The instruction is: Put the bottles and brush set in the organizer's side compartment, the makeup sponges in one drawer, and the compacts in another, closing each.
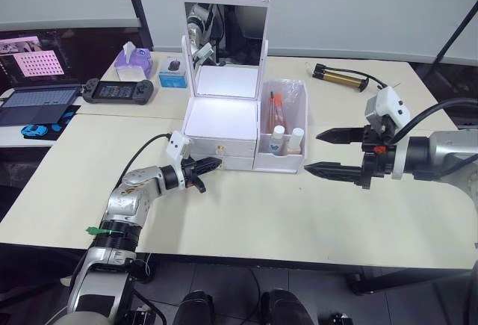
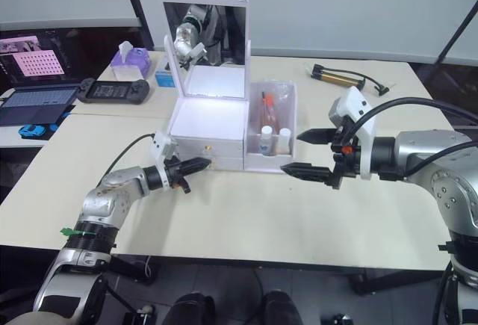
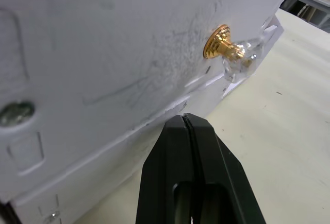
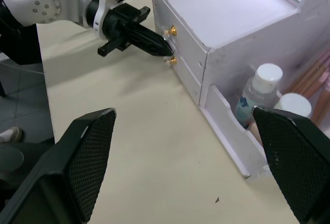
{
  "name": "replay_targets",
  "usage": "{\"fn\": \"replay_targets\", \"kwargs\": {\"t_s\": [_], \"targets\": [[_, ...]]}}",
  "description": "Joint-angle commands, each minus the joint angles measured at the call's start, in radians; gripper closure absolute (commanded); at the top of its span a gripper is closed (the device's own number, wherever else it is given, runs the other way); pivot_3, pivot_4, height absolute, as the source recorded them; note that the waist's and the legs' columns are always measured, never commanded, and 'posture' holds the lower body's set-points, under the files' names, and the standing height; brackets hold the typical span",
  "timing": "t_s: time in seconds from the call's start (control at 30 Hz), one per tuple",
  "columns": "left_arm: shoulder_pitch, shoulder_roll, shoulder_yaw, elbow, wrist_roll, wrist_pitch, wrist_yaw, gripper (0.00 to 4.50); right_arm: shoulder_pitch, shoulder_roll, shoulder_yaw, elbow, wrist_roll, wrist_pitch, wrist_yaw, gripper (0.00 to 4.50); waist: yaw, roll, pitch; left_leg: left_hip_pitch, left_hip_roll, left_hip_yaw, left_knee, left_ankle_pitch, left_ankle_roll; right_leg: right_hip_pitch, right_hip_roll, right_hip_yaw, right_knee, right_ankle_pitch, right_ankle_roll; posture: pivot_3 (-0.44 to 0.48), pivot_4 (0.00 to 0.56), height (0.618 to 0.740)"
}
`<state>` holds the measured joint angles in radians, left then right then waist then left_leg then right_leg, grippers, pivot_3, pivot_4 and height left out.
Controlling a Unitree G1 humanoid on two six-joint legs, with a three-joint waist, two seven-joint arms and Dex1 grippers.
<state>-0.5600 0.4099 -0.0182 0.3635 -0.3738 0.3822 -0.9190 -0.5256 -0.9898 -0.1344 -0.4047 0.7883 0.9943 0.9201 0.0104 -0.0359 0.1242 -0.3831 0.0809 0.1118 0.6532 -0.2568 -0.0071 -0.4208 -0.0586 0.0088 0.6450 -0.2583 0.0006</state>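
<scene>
L gripper (image 4: 164,49) pinched empty at organizer (image 1: 220,127) drawer knobs; R gripper (image 1: 326,152) spread wide

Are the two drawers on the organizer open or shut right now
Both shut: the drawers sit flush with the organizer front, and the shut left gripper is at their gold knobs.

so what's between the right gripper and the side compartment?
Nothing: only bare table separates the open right gripper from the side compartment, which holds the bottles and brush set. The left eye view shows it.
</scene>
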Motion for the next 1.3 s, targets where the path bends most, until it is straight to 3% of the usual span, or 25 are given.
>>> {"fn": "replay_targets", "kwargs": {"t_s": [0.03, 0.23, 0.4, 0.5, 0.7, 0.97, 1.13, 1.3], "targets": [[-0.054, -0.009, 0.009, 0.044, 0.022, -0.059, -0.006, 4.48, -0.004, -0.017, -0.038, -0.026, 0.004, -0.010, -0.008, 0.00, 0.003, 0.000, 0.000, 0.000, 0.000, 0.000, 0.000, 0.000, 0.000, 0.000, 0.000, 0.000, 0.000, 0.000, 0.000, 0.000, 0.150, 0.725], [-0.071, -0.010, 0.017, 0.090, 0.045, -0.094, -0.026, 4.48, 0.006, -0.026, -0.030, -0.026, 0.001, -0.005, -0.009, 0.00, 0.005, 0.000, 0.000, -0.002, 0.000, -0.002, 0.005, 0.000, 0.000, 0.001, 0.000, -0.002, 0.001, 0.001, 0.001, 0.000, 0.150, 0.725], [0.002, 0.090, 0.028, -0.026, 0.059, -0.065, -0.053, 4.48, -0.023, 0.016, -0.096, 0.069, 0.066, 0.083, -0.082, 0.00, -0.007, 0.000, 0.000, -0.002, 0.001, -0.002, 0.005, 0.000, 0.000, 0.001, 0.000, -0.002, 0.001, 0.001, 0.001, 0.000, 0.150, 0.725], [0.050, 0.141, 0.087, -0.109, 0.020, -0.014, -0.032, 4.48, 0.027, 0.040, -0.153, 0.080, 0.036, 0.024, -0.112, 0.00, -0.010, 0.001, 0.000, -0.002, 0.001, -0.002, 0.004, 0.000, 0.001, 0.000, 0.001, -0.001, 0.001, 0.001, 0.001, 0.000, 0.150, 0.725], [0.216, 0.286, 0.188, -0.268, -0.016, 0.047, -0.052, 2.62, 0.247, 0.088, -0.202, 0.151, -0.109, -0.247, -0.049, 0.00, -0.005, 0.001, 0.000, -0.002, 0.001, -0.001, 0.004, -0.001, 0.001, 0.001, 0.000, -0.002, 0.000, 0.000, 0.002, 0.000, 0.150, 0.725], [0.353, 0.394, 0.350, -0.270, -0.043, -0.089, -0.081, 0.11, 0.449, 0.207, -0.268, 0.214, -0.251, -0.596, -0.036, 0.00, 0.000, 0.001, 0.000, -0.001, 0.001, 0.000, 0.004, -0.001, 0.001, 0.001, 0.000, -0.001, 0.000, 0.000, 0.002, 0.000, 0.150, 0.725], [0.460, 0.391, 0.402, -0.342, -0.001, -0.149, -0.019, 0.04, 0.528, 0.255, -0.269, 0.233, -0.319, -0.767, -0.030, 0.00, -0.002, 0.002, 0.000, 0.000, 0.001, 0.001, 0.004, -0.001, 0.001, 0.001, 0.000, 0.000, 0.000, 0.000, 0.002, 0.000, 0.150, 0.725], [0.516, 0.388, 0.389, -0.354, 0.051, -0.130, 0.063, 0.04, 0.508, 0.283, -0.241, 0.265, -0.349, -0.840, -0.042, 0.00, -0.003, 0.002, 0.000, 0.001, 0.002, 0.001, 0.004, -0.001, 0.001, 0.002, 0.000, 0.000, 0.001, 0.000, 0.002, 0.000, 0.150, 0.725]]}}
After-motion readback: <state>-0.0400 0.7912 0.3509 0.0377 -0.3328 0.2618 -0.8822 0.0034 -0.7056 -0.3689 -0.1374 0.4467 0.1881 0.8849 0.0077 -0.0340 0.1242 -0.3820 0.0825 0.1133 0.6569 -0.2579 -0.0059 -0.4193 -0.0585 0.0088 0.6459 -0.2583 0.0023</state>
